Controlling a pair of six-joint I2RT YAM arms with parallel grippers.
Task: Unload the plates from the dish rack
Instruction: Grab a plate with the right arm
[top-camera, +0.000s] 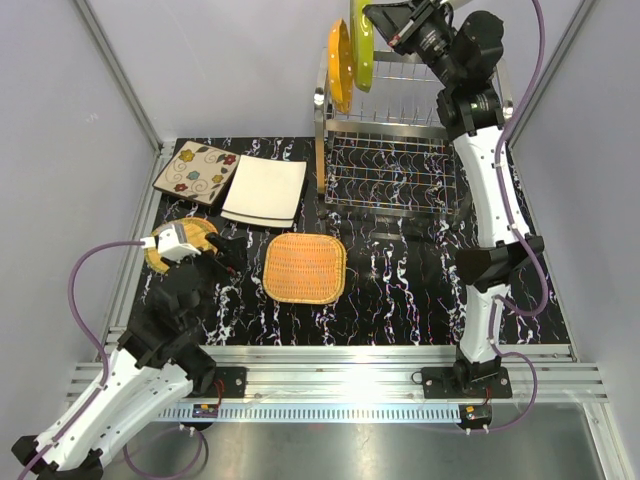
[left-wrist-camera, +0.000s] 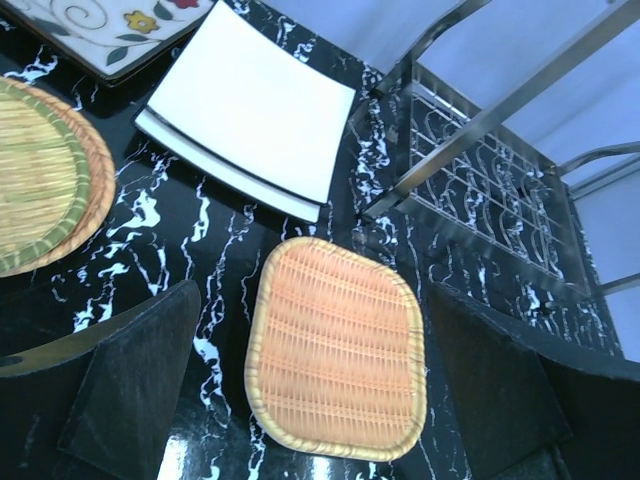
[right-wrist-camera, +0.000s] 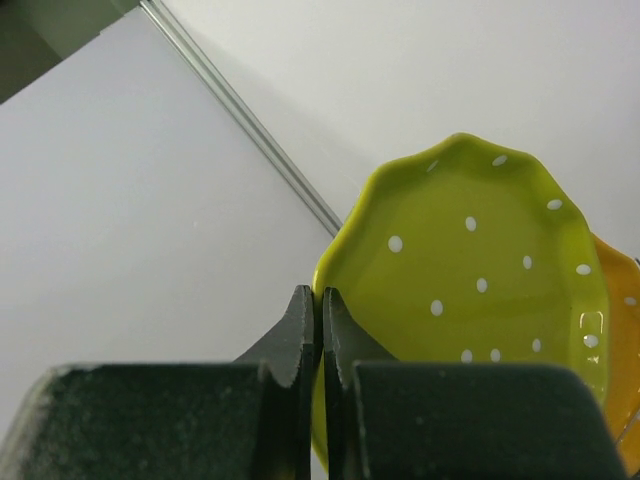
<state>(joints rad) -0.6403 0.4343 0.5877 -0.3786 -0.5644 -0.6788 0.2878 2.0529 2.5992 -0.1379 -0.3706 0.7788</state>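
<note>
**Plates: four flat on the table, two upright in the rack**

Left gripper hangs by the round wicker plate near the left edge, its jaws spread wide and empty. The rounded-square wicker plate lies flat mid-table, with bare black table all round it. Farther back, the white plate and the floral plate lie side by side in the far-left corner. The dish rack stands far right, just beside the white plate. On top, the orange dotted plate and the green plate stand upright, close together. Right gripper is pinched fully closed, holding the green plate, with its tips at the rim.
</note>
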